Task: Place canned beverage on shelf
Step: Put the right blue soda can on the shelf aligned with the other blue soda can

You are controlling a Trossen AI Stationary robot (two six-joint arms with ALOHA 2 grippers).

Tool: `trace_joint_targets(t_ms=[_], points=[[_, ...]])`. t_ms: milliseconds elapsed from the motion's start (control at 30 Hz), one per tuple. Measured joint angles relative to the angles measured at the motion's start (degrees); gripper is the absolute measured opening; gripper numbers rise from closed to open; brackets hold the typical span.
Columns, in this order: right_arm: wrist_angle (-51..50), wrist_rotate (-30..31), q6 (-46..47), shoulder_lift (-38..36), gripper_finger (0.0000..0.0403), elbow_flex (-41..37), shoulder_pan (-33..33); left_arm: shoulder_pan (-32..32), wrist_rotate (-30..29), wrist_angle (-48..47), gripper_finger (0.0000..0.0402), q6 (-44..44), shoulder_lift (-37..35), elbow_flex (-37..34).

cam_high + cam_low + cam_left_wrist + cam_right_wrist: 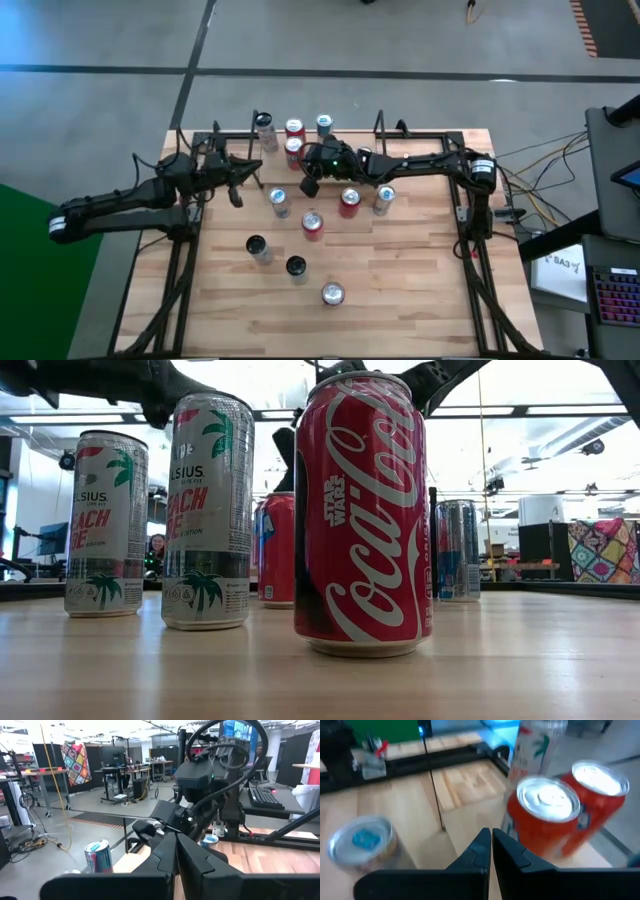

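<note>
Wooden table planks [400, 270] are strewn with upright cans, and five more are seen on the shelf [240, 133] at the table's far edge. One of those five, a red can [293, 149], is a named landmark: the right gripper [309, 185] hangs just beside it, clenched and empty. Well left of that can, the left gripper [238, 198] is likewise clenched on nothing. The shelf's rods are partly hidden by the arms.

Grey concrete floor [400, 40] around the wooden table [400, 290], dark seam lines crossing it. Beyond the table: open lab, ceiling strip lights [560, 410], desks [120, 770], patchwork quilt [76, 762] hanging, black partition panels [47, 755].
</note>
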Motion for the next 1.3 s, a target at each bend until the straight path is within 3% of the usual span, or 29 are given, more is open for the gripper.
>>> trace_joint_targets(t_ms=[1000, 1300], points=[[3.0, 3.0, 1.2, 4.7, 0.0009, 0.6, -3.5, 0.1, -0.6, 0.7, 0.0, 2.9, 1.0, 0.0], [1.8, 2.8, -0.4, 1.3, 0.0009, 0.6, -3.4, 0.0, -0.6, 0.0, 0.0, -0.4, 1.0, 0.0]])
